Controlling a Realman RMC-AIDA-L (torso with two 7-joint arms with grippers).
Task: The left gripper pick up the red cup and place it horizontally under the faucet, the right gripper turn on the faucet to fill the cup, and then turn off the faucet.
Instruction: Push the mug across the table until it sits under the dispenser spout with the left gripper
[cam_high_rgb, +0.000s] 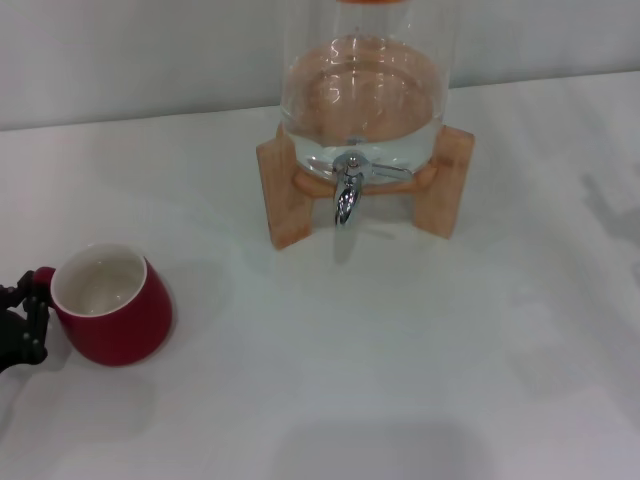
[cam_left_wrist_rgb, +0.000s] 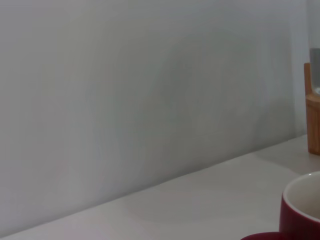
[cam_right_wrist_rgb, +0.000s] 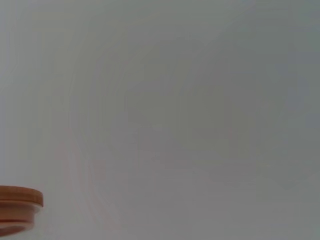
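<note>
The red cup (cam_high_rgb: 112, 305) stands upright on the white table at the near left, its white inside showing and its small handle pointing left. My left gripper (cam_high_rgb: 24, 322) is at the picture's left edge, right against the cup's handle side; only its black tip shows. The cup's rim also shows in the left wrist view (cam_left_wrist_rgb: 302, 210). The chrome faucet (cam_high_rgb: 347, 190) hangs spout down from the glass dispenser (cam_high_rgb: 362, 90), well to the right of and beyond the cup. My right gripper is out of view.
The dispenser holds water and rests on a wooden stand (cam_high_rgb: 285, 190), seen also in the left wrist view (cam_left_wrist_rgb: 312, 110). Its wooden lid (cam_right_wrist_rgb: 17, 202) shows in the right wrist view. A white wall runs behind the table (cam_high_rgb: 400, 380).
</note>
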